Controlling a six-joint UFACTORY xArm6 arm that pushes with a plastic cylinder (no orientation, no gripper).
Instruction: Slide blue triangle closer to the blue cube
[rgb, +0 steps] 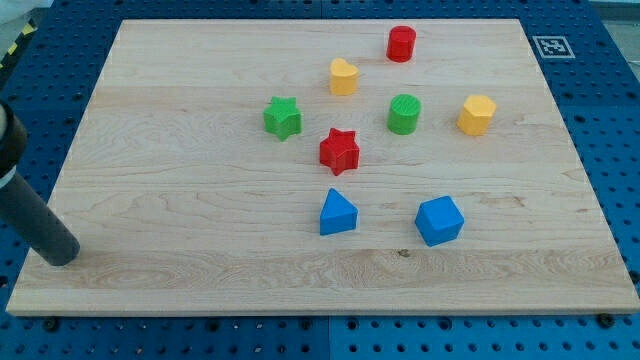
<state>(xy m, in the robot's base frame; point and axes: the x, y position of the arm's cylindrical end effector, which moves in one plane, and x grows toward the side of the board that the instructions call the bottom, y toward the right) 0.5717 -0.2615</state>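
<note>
The blue triangle (337, 212) lies on the wooden board below the middle of the view. The blue cube (440, 220) lies to its right, about a block's width of bare wood apart from it. My tip (62, 255) is at the view's lower left, near the board's left edge, far to the left of the blue triangle and touching no block. The dark rod rises from it toward the view's upper left.
A red star (339, 150) sits just above the blue triangle. A green star (283, 117), a green cylinder (404, 114), a yellow heart-like block (343, 76), a yellow hexagon block (477, 114) and a red cylinder (401, 43) lie farther up. The board (160, 200) rests on a blue pegboard.
</note>
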